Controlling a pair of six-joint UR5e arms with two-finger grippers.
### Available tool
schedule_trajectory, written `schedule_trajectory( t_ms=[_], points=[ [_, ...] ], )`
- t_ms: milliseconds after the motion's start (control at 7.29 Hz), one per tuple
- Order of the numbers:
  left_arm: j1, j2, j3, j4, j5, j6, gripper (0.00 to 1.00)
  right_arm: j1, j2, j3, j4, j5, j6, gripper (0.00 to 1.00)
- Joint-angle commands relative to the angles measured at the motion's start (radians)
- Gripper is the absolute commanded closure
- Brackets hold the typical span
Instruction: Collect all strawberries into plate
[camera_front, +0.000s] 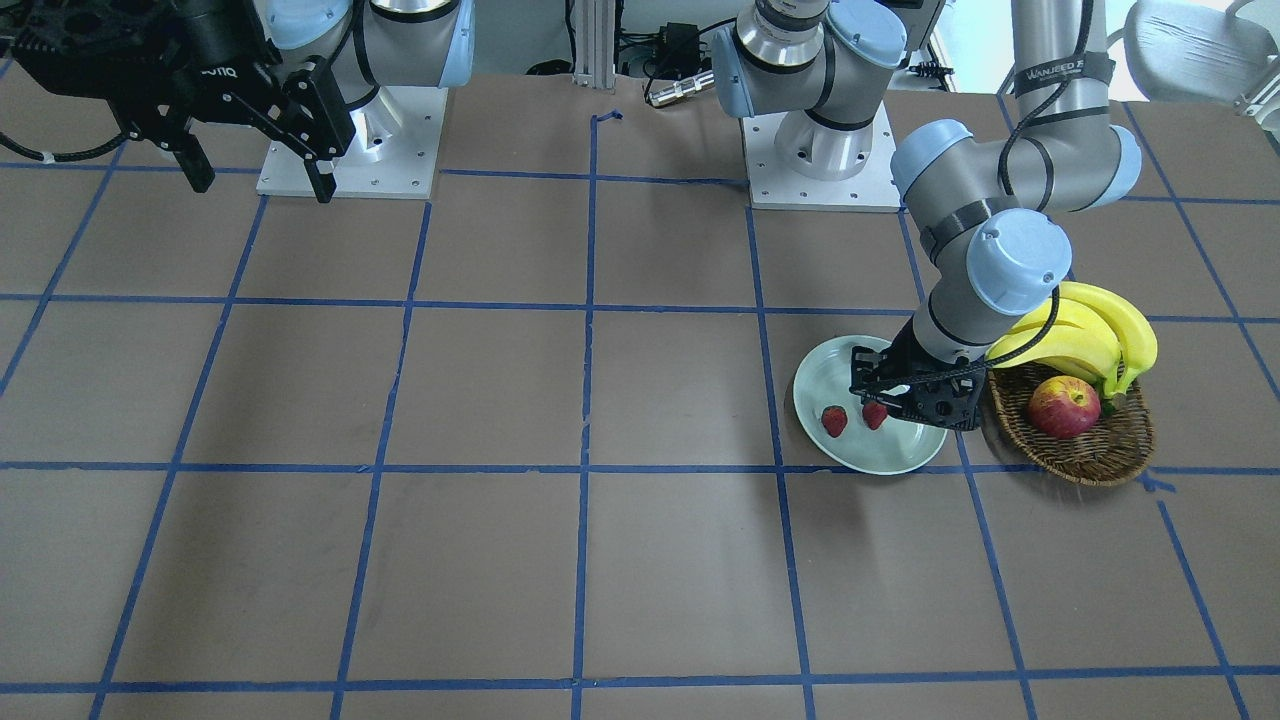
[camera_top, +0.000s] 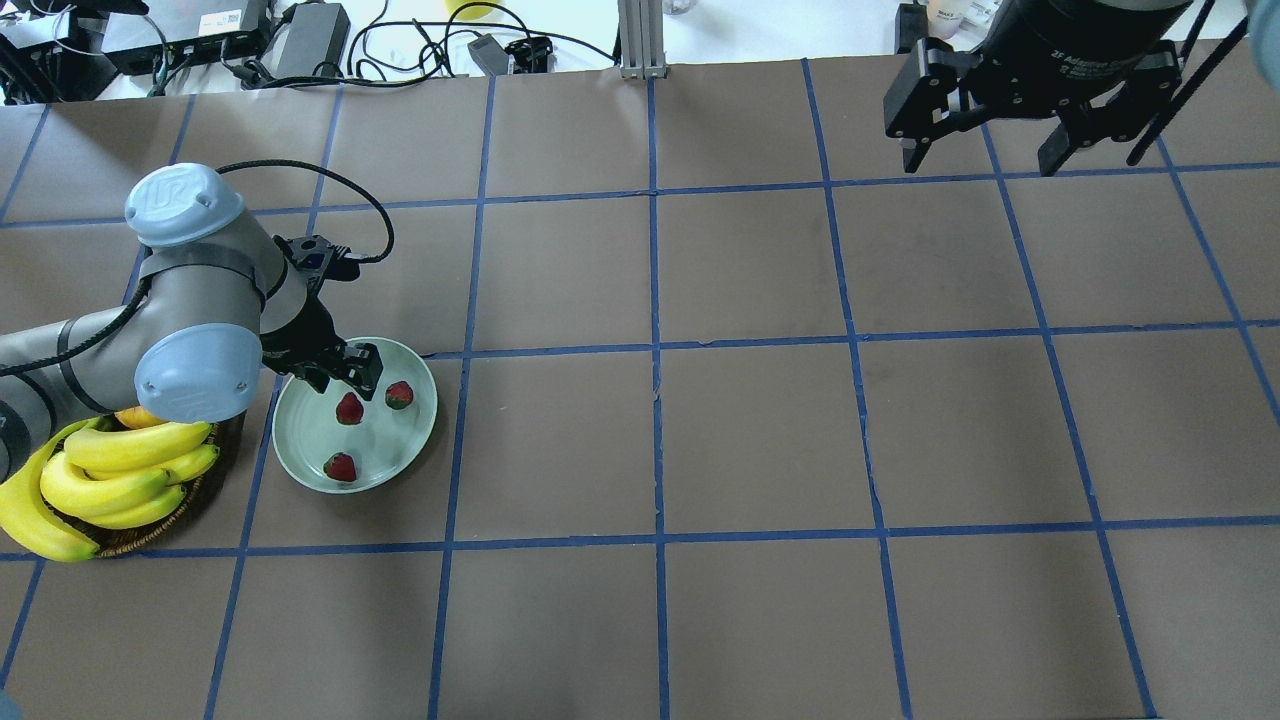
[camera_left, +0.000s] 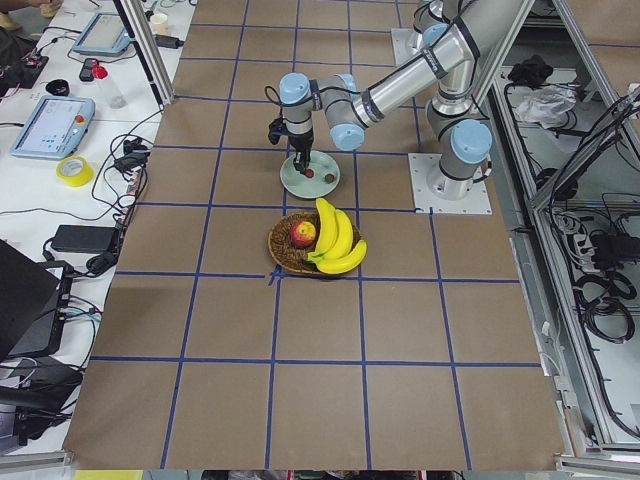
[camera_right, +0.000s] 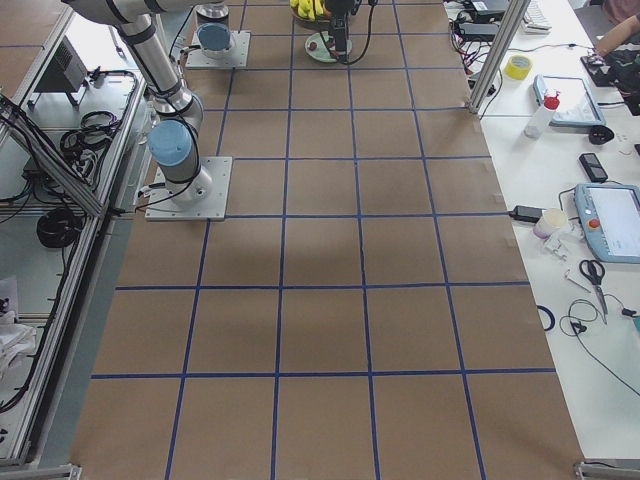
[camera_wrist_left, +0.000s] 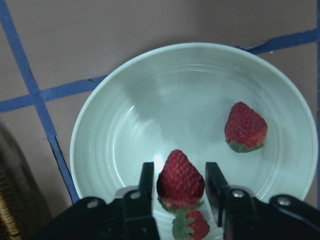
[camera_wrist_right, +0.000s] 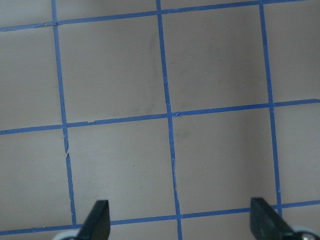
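The pale green plate (camera_top: 392, 447) sits at the table's left side, next to the basket. Three strawberries are over it. Two lie loose on the plate, one (camera_top: 399, 394) further out and one (camera_top: 340, 466) nearer my base. My left gripper (camera_top: 352, 385) is low over the plate and opening around the third strawberry (camera_wrist_left: 180, 179), which is still between the fingers (camera_wrist_left: 146, 186). The front view shows the strawberry between the fingers and one loose strawberry (camera_front: 834, 420); the gripper hides the third there. My right gripper (camera_top: 990, 150) hangs open and empty, high at the far right.
A brown wicker basket (camera_front: 1090, 455) stands right beside the plate, holding a bunch of bananas (camera_front: 1090, 335) and a red-yellow apple (camera_front: 1064, 407). The brown table top carries a grid of blue tape lines (camera_top: 655, 350). Cables and power bricks lie beyond the far edge.
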Motion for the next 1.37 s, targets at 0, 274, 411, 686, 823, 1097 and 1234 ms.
schedule_trajectory(
  t_ms=[0,274,411,686,823,1097,1234],
  points=[
    [-0.006,0.029,0.021,-0.007,-0.019,-0.015,0.05,0.000,-0.001,0.000,0.001,-0.002,-0.001,0.00],
    [-0.017,0.129,0.182,-0.309,-0.019,-0.019,0.03,-0.002,-0.001,0.000,0.001,-0.003,-0.001,0.00],
    [-0.026,0.164,0.297,-0.464,-0.021,-0.048,0.02,-0.002,-0.001,0.000,0.001,-0.003,-0.001,0.00],
    [-0.149,0.218,0.437,-0.573,-0.009,-0.231,0.00,-0.002,-0.001,0.000,0.001,-0.007,-0.001,0.00],
    [-0.237,0.235,0.478,-0.573,0.004,-0.333,0.00,-0.002,-0.001,0.000,0.001,-0.005,-0.001,0.00],
    [-0.302,0.254,0.482,-0.571,0.021,-0.403,0.00,-0.002,-0.002,0.000,0.001,-0.002,-0.001,0.00],
    [-0.302,0.260,0.485,-0.570,0.019,-0.397,0.00,-0.002,0.001,0.001,0.000,0.001,-0.001,0.00]
  ],
)
